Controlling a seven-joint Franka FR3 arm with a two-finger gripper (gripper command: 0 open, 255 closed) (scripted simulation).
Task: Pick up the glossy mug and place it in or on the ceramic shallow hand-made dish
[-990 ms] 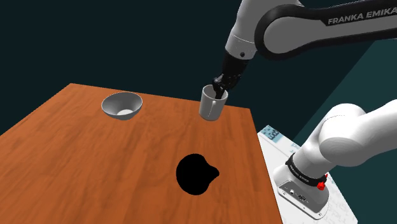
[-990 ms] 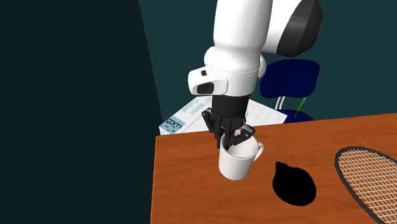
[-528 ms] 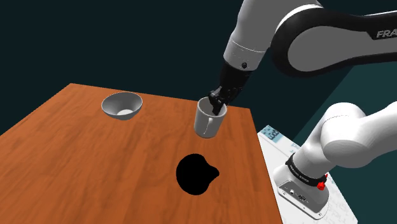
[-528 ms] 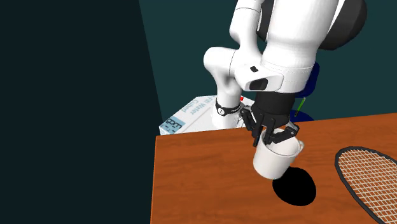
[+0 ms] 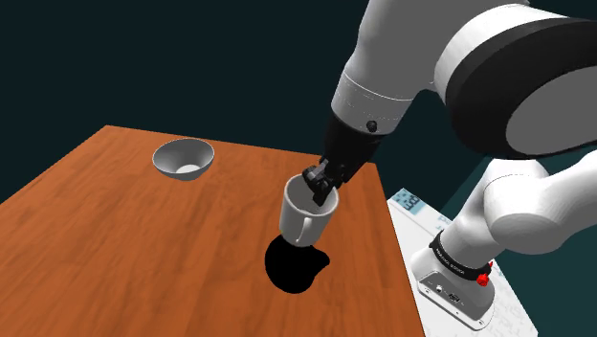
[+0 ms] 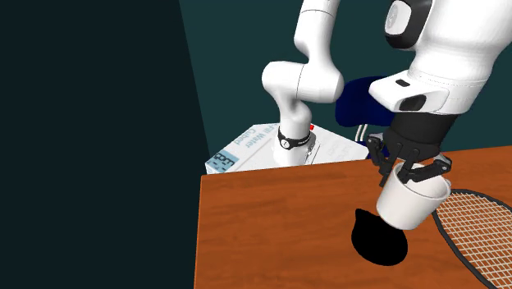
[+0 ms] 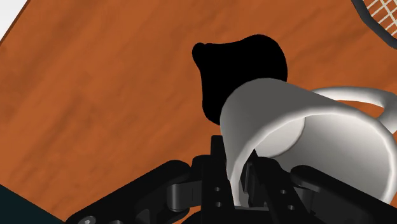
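One grey bowl (image 5: 183, 159) sits on the table (image 5: 115, 239) toward ten o'clock from the one pale mug (image 5: 304, 218), which hangs tilted in the air with the one flat black dish (image 5: 293, 263) near, at its six o'clock. My gripper (image 5: 320, 185) is nearly closed, pinching the mug's rim wall, one finger inside; stiff, glossy and breakable, it could slip or swing, I judge. In the second exterior view one racket (image 6: 476, 234) lies at the dish's three o'clock.

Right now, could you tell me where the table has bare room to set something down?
The widest bare patch of table lies in the shoulder view's lower left, bordered by the grey bowl and the black dish. It is crowded around that dish: the gripper holds the mug in the air right by it, and the racket lies beside it.
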